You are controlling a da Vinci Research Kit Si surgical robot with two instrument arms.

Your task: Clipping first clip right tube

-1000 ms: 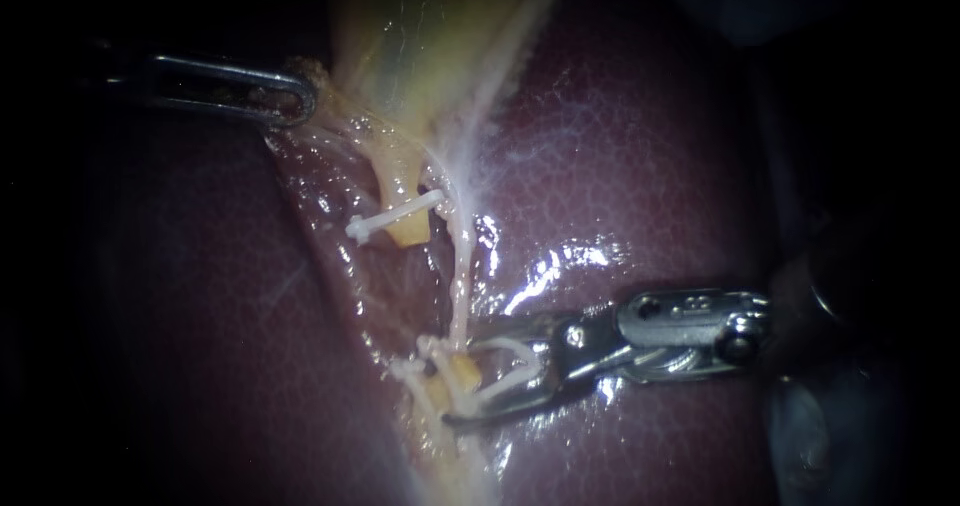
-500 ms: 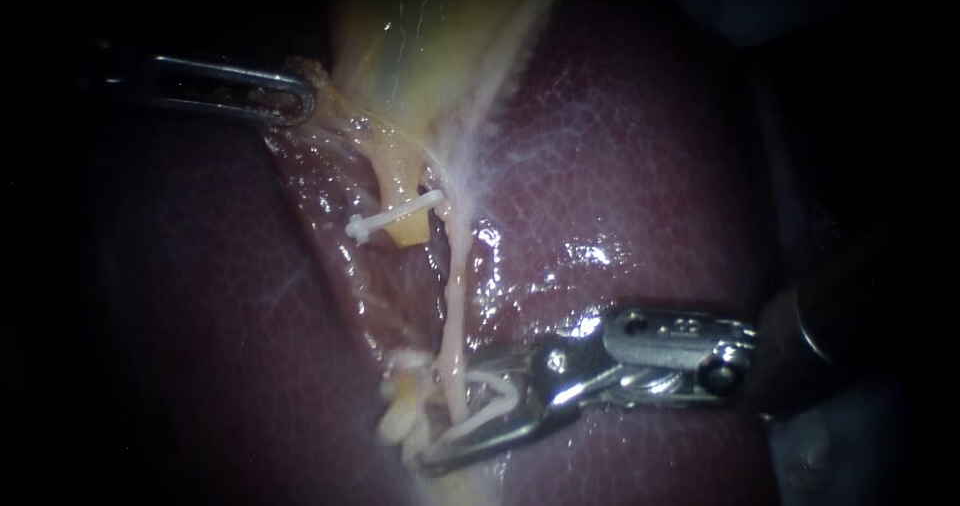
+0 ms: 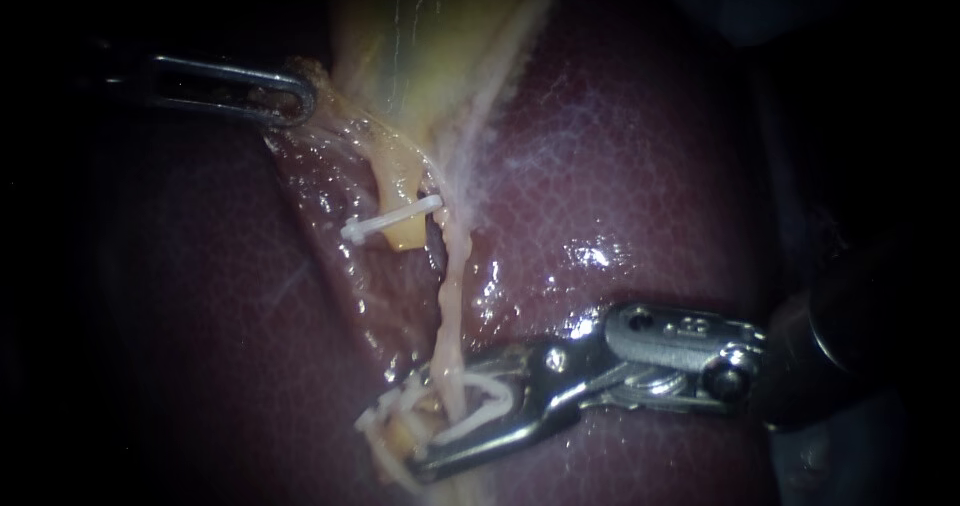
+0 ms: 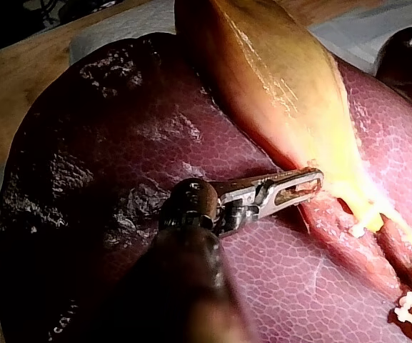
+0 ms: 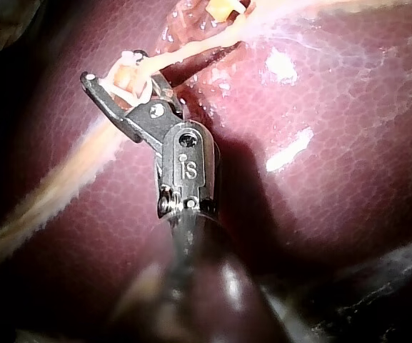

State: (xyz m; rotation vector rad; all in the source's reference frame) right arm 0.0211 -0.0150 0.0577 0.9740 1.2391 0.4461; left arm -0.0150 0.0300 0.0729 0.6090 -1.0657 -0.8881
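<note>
Since a second ago my right instrument (image 3: 425,421) has pushed further across and a little down over the liver (image 3: 640,166), so the right tube (image 3: 450,296), which then sat near the jaw tips, now lies well inside them and runs tauter from the gallbladder (image 3: 430,46) down into the jaws. These jaws stand apart but grip a loaded white clip (image 3: 478,398) from both sides, its legs spread to either side of the tube; nothing is squeezed down yet. My left instrument (image 3: 295,101) has not shifted and, as far as I can judge, its jaws are closed on tissue at the gallbladder's edge, holding it up and away. The main hazard I see is crowding: just past my right jaws sit a yellowish stump (image 3: 412,434) and its cluster of clips (image 3: 385,428), touching or nearly touching the jaw tips. If I close here, the clip could catch that stump or foul a neighbouring clip and fail to latch. The tube is thin and stretched, so more sideways push from me, or extra pull from the left instrument, could tear it. The right wrist view shows the tube crossing the jaws at a slant, so a clip set that way may sit obliquely. My lower jaw lies close on the liver and could pinch its surface. Up the field, the upper clip (image 3: 392,220) sits on the other stump, well apart.
</note>
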